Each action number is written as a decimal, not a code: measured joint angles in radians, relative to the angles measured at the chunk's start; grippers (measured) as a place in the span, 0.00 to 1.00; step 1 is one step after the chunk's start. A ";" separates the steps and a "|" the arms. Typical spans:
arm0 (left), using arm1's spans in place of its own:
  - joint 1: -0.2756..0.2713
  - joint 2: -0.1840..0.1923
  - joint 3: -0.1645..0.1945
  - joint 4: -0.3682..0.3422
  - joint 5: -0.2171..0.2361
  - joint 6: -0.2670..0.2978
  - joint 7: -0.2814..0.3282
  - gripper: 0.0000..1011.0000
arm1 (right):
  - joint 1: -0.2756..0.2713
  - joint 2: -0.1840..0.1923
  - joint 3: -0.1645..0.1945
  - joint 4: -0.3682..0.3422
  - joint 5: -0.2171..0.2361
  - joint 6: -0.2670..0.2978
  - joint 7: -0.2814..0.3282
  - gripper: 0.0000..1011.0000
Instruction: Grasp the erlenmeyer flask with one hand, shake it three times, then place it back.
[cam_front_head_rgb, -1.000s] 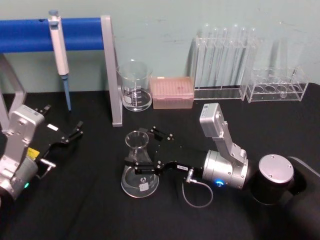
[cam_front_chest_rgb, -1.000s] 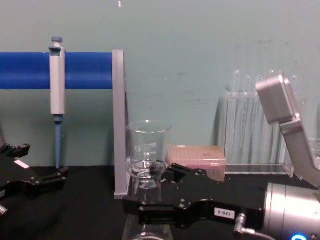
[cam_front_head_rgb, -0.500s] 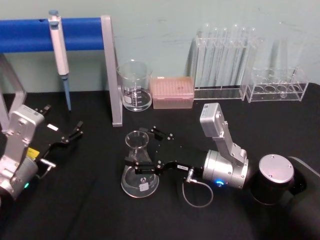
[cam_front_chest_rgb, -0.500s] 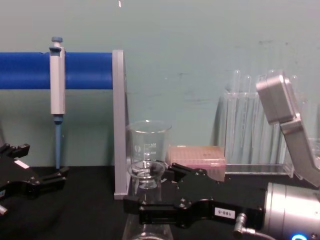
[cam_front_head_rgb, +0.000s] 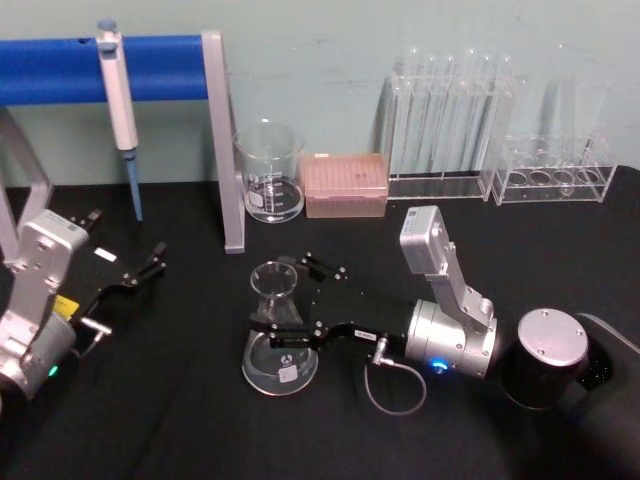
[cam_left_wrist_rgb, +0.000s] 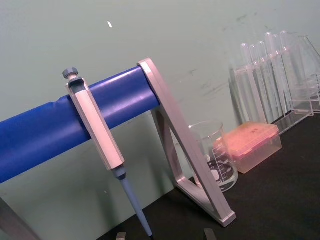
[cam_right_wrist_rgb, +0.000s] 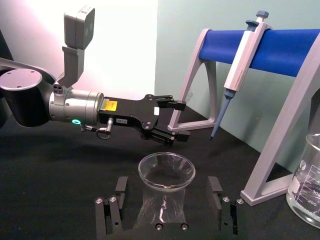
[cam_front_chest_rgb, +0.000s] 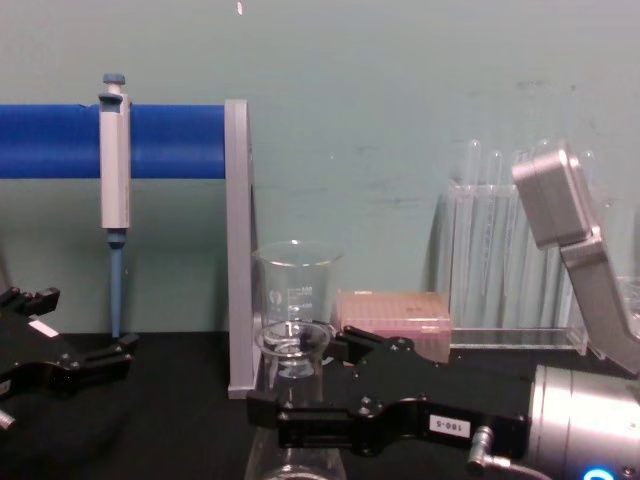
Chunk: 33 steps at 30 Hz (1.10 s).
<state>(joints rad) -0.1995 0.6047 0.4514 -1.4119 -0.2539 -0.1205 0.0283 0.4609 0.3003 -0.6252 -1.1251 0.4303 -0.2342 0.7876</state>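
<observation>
grasp step: right gripper (cam_front_head_rgb: 272, 296) spread open astride erlenmeyer flask (cam_front_head_rgb: 280, 362) neck, unclamped; next move likely closing, then lifting; left gripper (cam_right_wrist_rgb: 181, 120) parked open.

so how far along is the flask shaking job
Reach looks done: the right gripper straddles the neck of the erlenmeyer flask, open, gaps either side. The flask stands on the table. Gripping, lifting, three shakes and replacing look left. The left gripper sits open at the left.
</observation>
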 joint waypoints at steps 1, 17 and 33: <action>0.000 0.000 0.000 0.000 0.000 0.000 0.000 0.99 | 0.000 0.000 0.000 0.000 0.000 0.000 0.000 0.99; 0.000 0.000 0.000 0.000 0.000 0.000 0.000 0.99 | 0.000 0.000 0.000 0.000 0.000 0.000 0.000 0.56; 0.000 0.000 0.000 0.000 0.000 0.000 0.000 0.99 | 0.000 0.000 0.000 0.000 0.000 0.000 0.000 0.45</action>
<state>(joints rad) -0.1996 0.6047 0.4514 -1.4120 -0.2539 -0.1205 0.0283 0.4608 0.3003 -0.6254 -1.1250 0.4303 -0.2342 0.7877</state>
